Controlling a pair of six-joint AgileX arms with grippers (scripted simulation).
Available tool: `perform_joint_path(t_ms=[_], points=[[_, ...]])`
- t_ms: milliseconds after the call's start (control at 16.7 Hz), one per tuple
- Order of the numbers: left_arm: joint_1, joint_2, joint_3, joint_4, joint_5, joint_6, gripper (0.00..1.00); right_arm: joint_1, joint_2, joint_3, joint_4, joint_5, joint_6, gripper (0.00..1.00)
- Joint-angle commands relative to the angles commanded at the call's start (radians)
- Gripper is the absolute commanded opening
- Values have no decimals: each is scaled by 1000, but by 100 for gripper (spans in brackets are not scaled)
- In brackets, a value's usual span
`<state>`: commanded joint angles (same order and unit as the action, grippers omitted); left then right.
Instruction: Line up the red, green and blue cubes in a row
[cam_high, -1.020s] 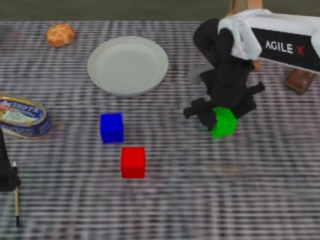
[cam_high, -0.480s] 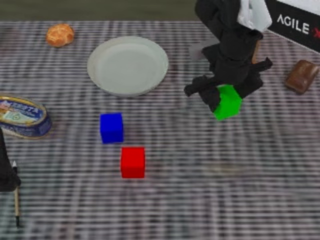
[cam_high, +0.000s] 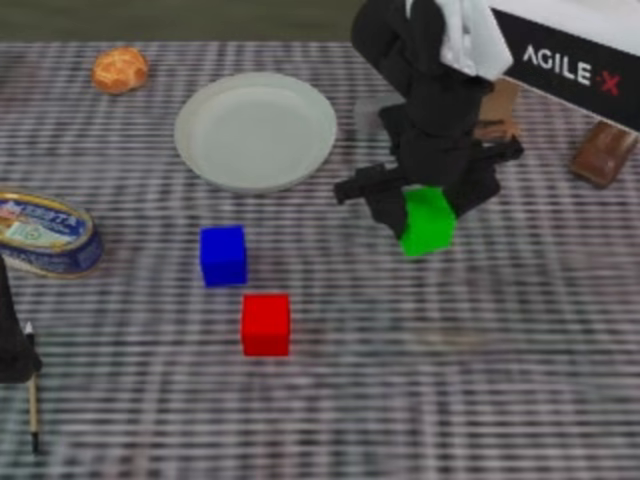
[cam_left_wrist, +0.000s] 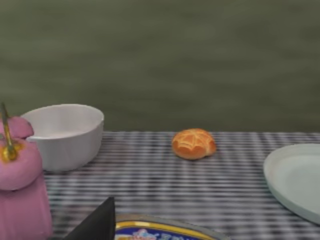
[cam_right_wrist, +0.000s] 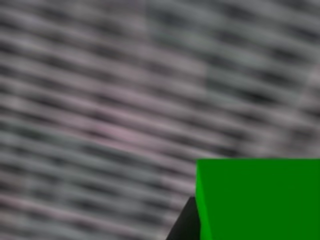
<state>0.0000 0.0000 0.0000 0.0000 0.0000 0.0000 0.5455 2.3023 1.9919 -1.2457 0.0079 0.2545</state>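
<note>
My right gripper (cam_high: 418, 215) is shut on the green cube (cam_high: 428, 221) and holds it above the cloth, right of the white plate. In the right wrist view the green cube (cam_right_wrist: 257, 199) fills one corner, with a dark finger edge beside it. On the cloth left of centre sits the blue cube (cam_high: 222, 255), and the red cube (cam_high: 265, 323) lies just in front of it and slightly to its right. My left arm is parked at the table's left edge; its gripper shows only as a dark tip in the left wrist view.
A white plate (cam_high: 256, 130) lies behind the blue cube. A bread roll (cam_high: 120, 70) sits at the back left, a tin (cam_high: 45, 233) at the left edge, a brown block (cam_high: 601, 152) at the far right. A white bowl (cam_left_wrist: 65, 134) and a pink object (cam_left_wrist: 20, 190) appear in the left wrist view.
The right arm has carried the green cube up off the cloth and then leftward toward the other cubes. The red and blue cubes and the left arm have not moved.
</note>
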Motion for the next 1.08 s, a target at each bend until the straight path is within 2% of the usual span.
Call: perform_joint_path(t_ms=[300, 480, 900, 1080], points=[[0, 0, 0, 0, 0, 0, 100, 131, -57, -54, -5, 10, 348, 0], [0, 0, 0, 0, 0, 0, 100, 187, -91, -85, -4, 15, 470, 0], [0, 0, 0, 0, 0, 0, 100, 198, -96, -94, 1, 15, 499, 0], [0, 0, 0, 0, 0, 0, 100, 201, -84, -143, 64, 13, 497, 0]])
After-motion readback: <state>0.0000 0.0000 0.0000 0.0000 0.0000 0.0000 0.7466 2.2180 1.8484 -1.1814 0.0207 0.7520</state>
